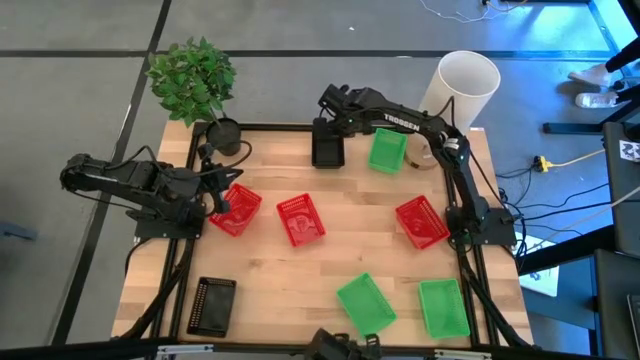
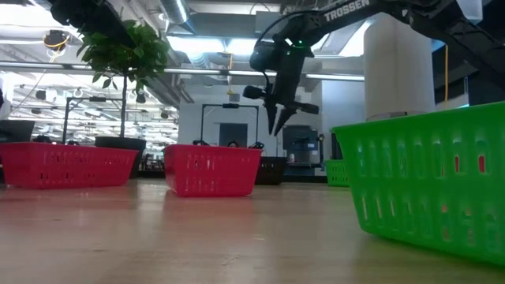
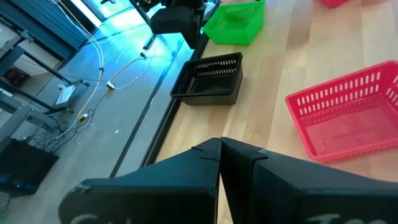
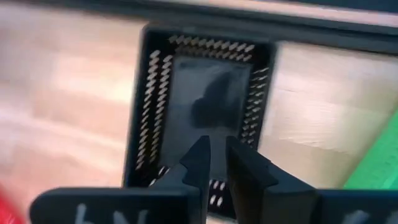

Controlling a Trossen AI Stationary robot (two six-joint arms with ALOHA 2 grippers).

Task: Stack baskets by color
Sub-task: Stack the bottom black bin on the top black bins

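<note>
Baskets lie spread over the wooden table (image 1: 320, 270). A black basket (image 1: 328, 148) stands at the far middle, with a green basket (image 1: 386, 150) beside it. Three red baskets (image 1: 235, 208) (image 1: 300, 218) (image 1: 421, 221) sit across the middle. Two more green baskets (image 1: 365, 302) (image 1: 443, 306) and another black basket (image 1: 212, 303) rest near the front edge. My right gripper (image 4: 216, 155) hangs above the far black basket (image 4: 202, 102), pointing down, its fingers a narrow gap apart with nothing between them. My left gripper (image 3: 221, 152) is shut and empty beside the leftmost red basket (image 3: 348, 115).
A potted plant (image 1: 222, 130) stands at the far left corner, and a large white cylinder (image 1: 465, 85) stands at the far right corner. Black frame rails (image 1: 470, 270) run along the table's sides. Bare wood (image 1: 290, 290) lies between the middle and front baskets.
</note>
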